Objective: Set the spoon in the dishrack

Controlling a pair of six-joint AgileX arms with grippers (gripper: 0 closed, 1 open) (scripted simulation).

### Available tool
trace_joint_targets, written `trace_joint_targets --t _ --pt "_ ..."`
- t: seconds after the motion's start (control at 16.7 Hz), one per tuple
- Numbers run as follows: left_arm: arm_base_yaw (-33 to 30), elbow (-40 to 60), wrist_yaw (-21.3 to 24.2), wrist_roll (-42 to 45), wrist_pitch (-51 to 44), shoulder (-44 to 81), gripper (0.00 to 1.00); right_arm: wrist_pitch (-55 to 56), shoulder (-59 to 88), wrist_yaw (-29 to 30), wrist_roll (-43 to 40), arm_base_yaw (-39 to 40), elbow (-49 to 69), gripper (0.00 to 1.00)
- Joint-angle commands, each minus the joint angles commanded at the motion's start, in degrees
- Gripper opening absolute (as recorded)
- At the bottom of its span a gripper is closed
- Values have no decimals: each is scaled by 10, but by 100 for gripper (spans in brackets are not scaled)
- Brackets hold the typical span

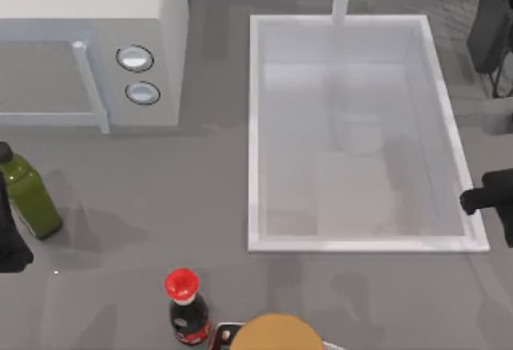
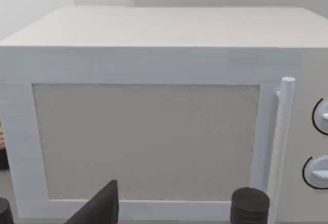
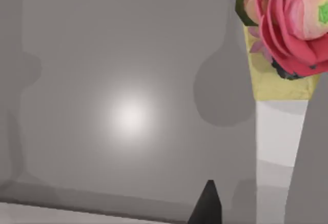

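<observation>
— Where is the spoon (image 3: 287, 44)?
— Right wrist view: close up, flower-like pink end, white handle. Dishrack (image 1: 489, 26) far right, beyond the sink (image 1: 255, 134).
— Grippers' fingers?
— Cannot tell; both arms sit at table edges.

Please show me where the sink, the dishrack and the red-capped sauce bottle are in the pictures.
sink (image 1: 361, 246): top view, on its white front rim.
dishrack (image 1: 490, 22): top view, on its dark flat panel at the far right edge.
sauce bottle (image 1: 181, 284): top view, on its red cap.
</observation>
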State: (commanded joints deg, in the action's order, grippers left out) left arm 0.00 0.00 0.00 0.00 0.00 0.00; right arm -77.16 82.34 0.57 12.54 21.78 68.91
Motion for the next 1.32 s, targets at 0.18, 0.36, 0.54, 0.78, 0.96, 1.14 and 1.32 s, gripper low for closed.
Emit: trace_joint_targets --t 0.18,0.36,0.54,0.78,0.96,1.14,1.32 --pt "0 0 0 0 0 0 100 -72 -26 0 -3 -3 67 0" --pt "0 0 0 0 0 0 100 -90 -36 0 -4 -4 85 0" --pt "0 0 0 0 0 0 100 -89 -34 -1 -3 -1 83 0" --pt "0 0 0 0 0 0 100 -56 -56 -26 -11 -38 77 0" --pt "0 0 0 0 0 0 100 30 -97 -79 -26 -116 62 0" --pt "0 0 0 0 0 0 100 162 -141 -144 -45 -219 39 0" --pt "0 0 0 0 0 0 100 321 -179 -210 -66 -328 12 0"
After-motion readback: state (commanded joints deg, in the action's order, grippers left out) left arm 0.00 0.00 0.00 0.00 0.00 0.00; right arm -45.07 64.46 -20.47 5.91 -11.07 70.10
